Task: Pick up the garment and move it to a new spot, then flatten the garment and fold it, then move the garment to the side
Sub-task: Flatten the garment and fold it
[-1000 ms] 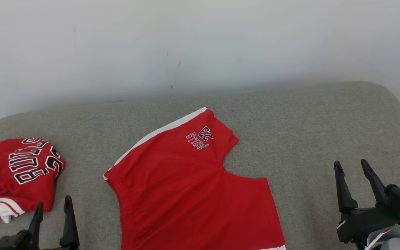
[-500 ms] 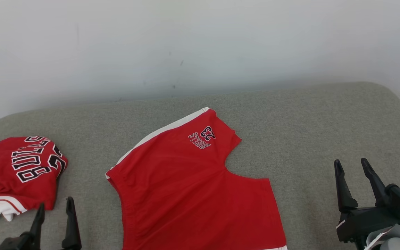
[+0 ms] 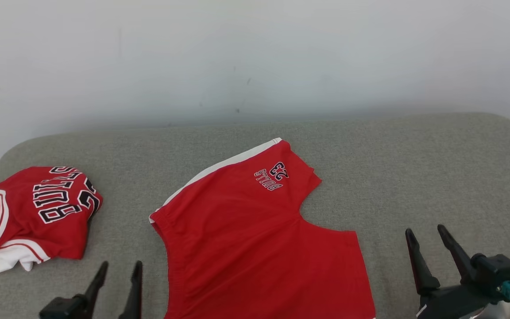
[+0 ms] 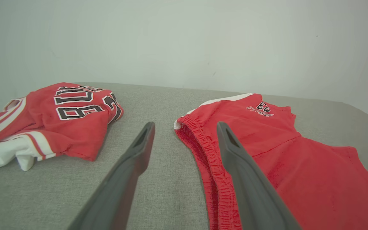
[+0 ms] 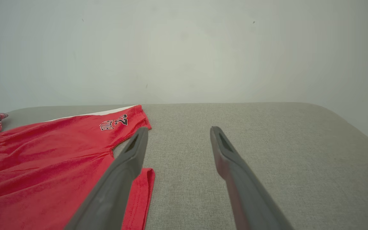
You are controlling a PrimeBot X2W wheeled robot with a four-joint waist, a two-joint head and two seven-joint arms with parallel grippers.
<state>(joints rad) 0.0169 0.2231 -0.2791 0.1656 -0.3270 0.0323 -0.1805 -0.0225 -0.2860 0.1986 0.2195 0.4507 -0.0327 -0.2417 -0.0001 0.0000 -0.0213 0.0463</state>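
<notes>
While the left gripper (image 3: 121, 264) at 7 o'clock and the right gripper (image 3: 424, 229) at 4 o'clock both stand wide and hold nothing, the red shorts (image 3: 255, 239) lie flat on the grey cushion (image 3: 414, 168), from the middle toward 6 o'clock of the head view. A crumpled jersey (image 3: 38, 217) lies at 9 o'clock, apart from them.

Shorts (image 3: 255, 248) mid-cushion (image 3: 414, 177); jersey (image 3: 42, 217) well apart at left; wall (image 3: 255, 53) behind.
</notes>
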